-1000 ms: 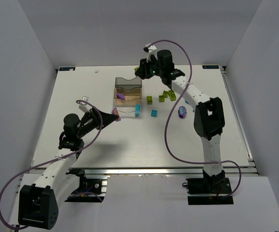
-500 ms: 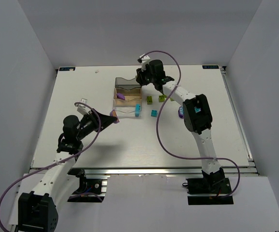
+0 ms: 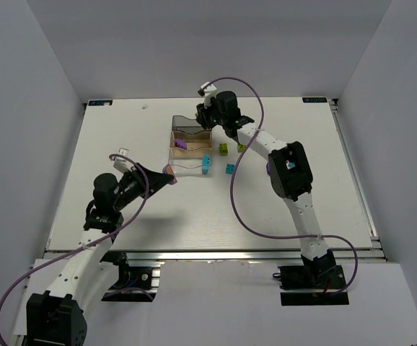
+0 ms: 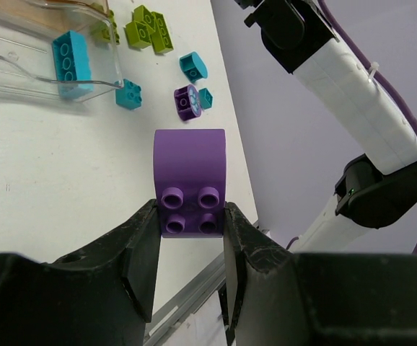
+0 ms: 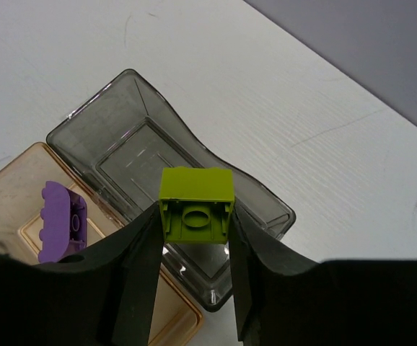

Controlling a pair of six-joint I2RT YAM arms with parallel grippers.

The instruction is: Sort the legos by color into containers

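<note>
My left gripper [image 4: 190, 216] is shut on a purple brick [image 4: 190, 180], held above the table left of the clear bin [image 3: 188, 168]; it shows in the top view [image 3: 171, 173]. My right gripper [image 5: 194, 216] is shut on a lime green brick [image 5: 196, 194] and hangs over the smoky grey bin [image 5: 133, 155], at the row's far end [image 3: 191, 124]. The amber bin [image 5: 14, 194] holds a purple brick [image 5: 60, 220]. The clear bin holds a cyan brick [image 4: 71, 63].
Loose on the table right of the bins are lime bricks [image 4: 149, 32], cyan bricks [image 4: 129, 94] [image 4: 192, 66] and a round purple piece [image 4: 187, 101]. The right arm [image 3: 289, 169] reaches over this area. The table's near edge rail [image 3: 216, 251] runs along the front.
My right gripper has come down with the lime brick, over the grey bin. My left gripper with the purple brick has barely shifted.
</note>
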